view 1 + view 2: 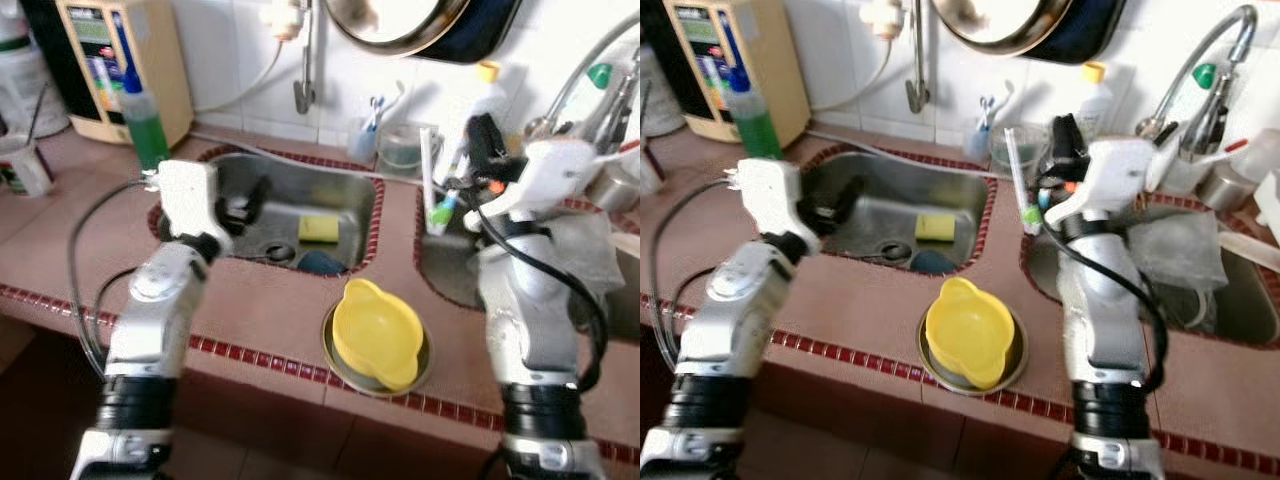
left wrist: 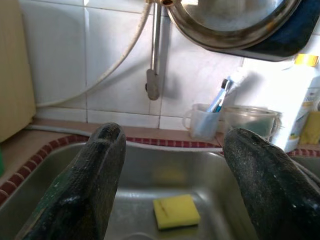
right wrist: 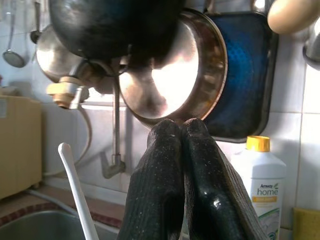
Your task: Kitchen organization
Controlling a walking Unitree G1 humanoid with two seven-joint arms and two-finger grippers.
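The left gripper (image 2: pixel 172 185) hangs over the near-left part of the steel sink (image 1: pixel 350 195), its two black fingers (image 2: pixel 87 190) spread wide apart with nothing between them. Past them a yellow sponge (image 2: pixel 176 211) lies flat on the sink floor, close to the drain; a dark blue object (image 1: pixel 320 263) beside the sponge is too dim to name. The right gripper (image 3: pixel 185 185) is raised at the sink's right rim with its fingers pressed together; whether they pinch the white, green-tipped toothbrush (image 1: pixel 432 185) standing upright just beside them cannot be made out. Behind the sink a cup with toothbrushes (image 1: pixel 362 135) and a white detergent bottle (image 3: pixel 260 192) stand at the tiled wall. In front of the sink, a yellow bowl (image 1: pixel 375 333) sits tilted inside a shallow metal dish (image 1: pixel 426 365) on the tiled counter (image 1: pixel 260 310).
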